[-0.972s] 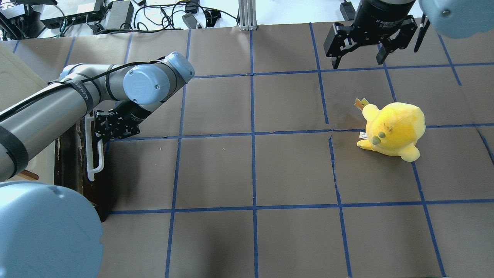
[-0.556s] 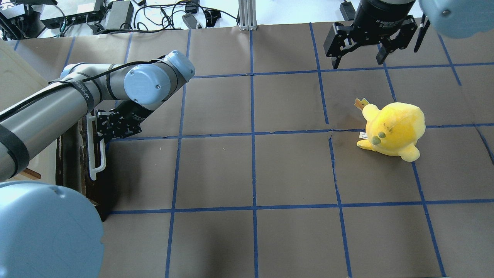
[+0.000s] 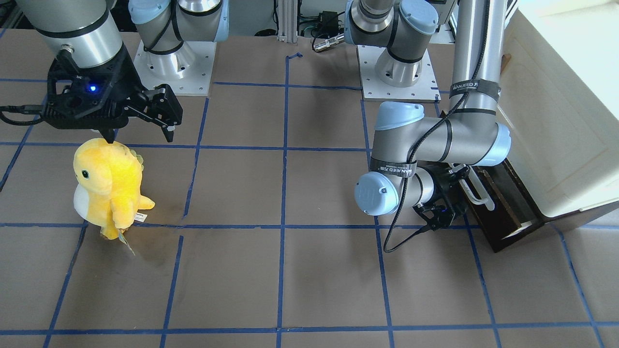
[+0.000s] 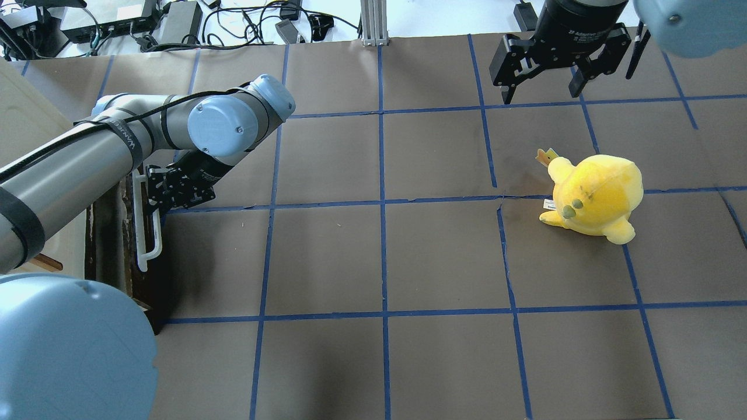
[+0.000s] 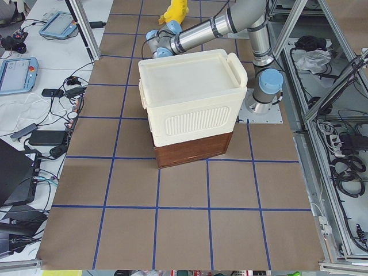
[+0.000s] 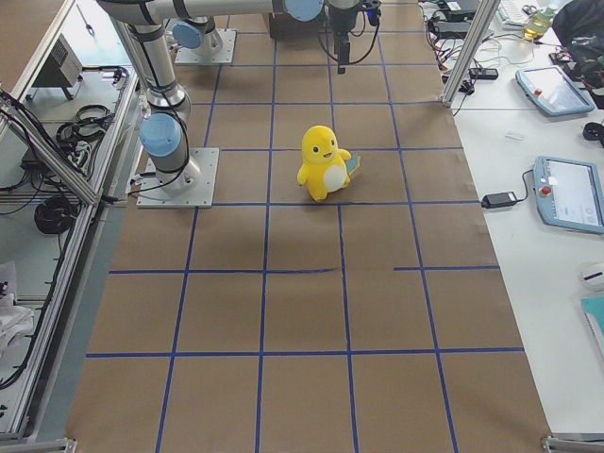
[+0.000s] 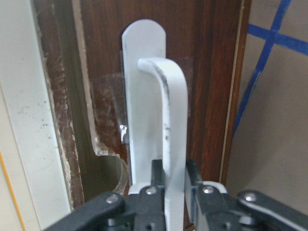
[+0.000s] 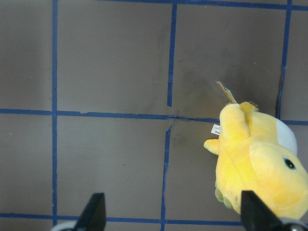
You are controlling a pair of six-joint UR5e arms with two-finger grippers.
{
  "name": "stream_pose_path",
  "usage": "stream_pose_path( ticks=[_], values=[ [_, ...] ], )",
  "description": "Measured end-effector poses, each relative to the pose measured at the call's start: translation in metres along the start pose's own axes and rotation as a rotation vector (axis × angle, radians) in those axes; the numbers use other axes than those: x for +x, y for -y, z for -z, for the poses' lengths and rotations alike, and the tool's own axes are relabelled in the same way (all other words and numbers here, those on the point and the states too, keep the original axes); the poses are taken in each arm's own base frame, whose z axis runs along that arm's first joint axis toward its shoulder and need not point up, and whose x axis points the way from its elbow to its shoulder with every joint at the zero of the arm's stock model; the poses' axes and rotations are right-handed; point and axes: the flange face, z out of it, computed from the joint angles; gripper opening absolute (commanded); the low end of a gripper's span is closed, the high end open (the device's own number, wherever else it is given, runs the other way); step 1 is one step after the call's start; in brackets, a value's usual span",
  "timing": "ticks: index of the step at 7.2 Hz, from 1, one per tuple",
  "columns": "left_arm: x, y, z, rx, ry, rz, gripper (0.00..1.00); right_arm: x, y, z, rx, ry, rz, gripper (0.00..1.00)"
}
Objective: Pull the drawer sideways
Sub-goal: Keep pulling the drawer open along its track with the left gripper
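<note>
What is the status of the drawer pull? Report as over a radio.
Left gripper shut on white bar handle. Right gripper open, idle. Drawer partly out of cream cabinet. Yellow plush toy far off, not blocking.

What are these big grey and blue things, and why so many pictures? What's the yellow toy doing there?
They are two robot arms bolted to a table, and cameras around it took most of the pictures at the same moment. Two look down from above, two look from the table's ends, and one small camera rides on each wrist. The left arm reaches to a dark brown drawer under a cream cabinet. Its jaws are shut on the drawer's white handle, which the close-up shows. The right arm hangs over the table with its jaws open, holding nothing. A yellow plush toy stands there, touched by nobody.
</note>
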Motion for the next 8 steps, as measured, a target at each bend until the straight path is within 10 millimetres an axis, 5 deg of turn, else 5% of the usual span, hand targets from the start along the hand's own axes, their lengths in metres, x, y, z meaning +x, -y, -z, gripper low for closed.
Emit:
stream_pose_path(
  ticks=[8],
  values=[
    [-0.001, -0.001, 0.015, 0.013, -0.023, -0.014, 0.16, 0.0, 0.0, 0.0, 0.0, 0.0, 0.0, 1.0]
  ],
)
